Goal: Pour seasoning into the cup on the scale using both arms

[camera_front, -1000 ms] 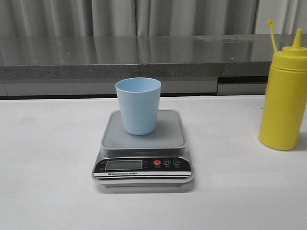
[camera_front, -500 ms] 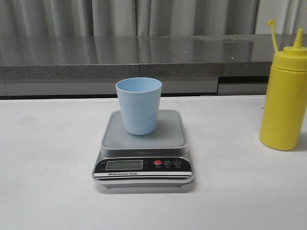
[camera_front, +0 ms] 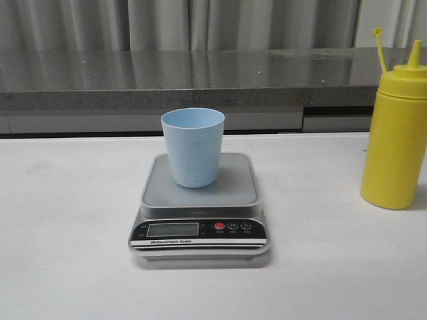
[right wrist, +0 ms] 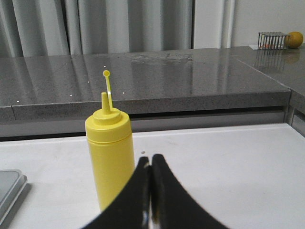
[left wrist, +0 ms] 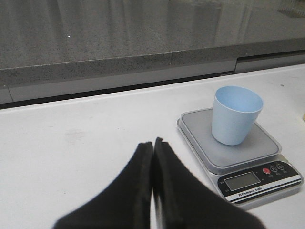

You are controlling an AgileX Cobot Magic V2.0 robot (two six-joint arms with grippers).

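Note:
The pale blue cup (camera_front: 193,147) stands upright on the grey platform of the scale (camera_front: 199,207) in the middle of the table. The yellow seasoning bottle (camera_front: 395,133) stands upright at the right edge of the front view, nozzle uncapped, cap strap sticking up. Neither gripper shows in the front view. In the left wrist view my left gripper (left wrist: 153,143) is shut and empty, well short of the cup (left wrist: 235,115) and scale (left wrist: 248,162). In the right wrist view my right gripper (right wrist: 150,158) is shut and empty, just in front of the seasoning bottle (right wrist: 110,157).
A grey stone counter (camera_front: 200,77) runs along the back of the white table (camera_front: 67,233), with curtains behind it. In the right wrist view a wire rack (right wrist: 273,40) and an orange fruit (right wrist: 295,39) sit far off on the counter.

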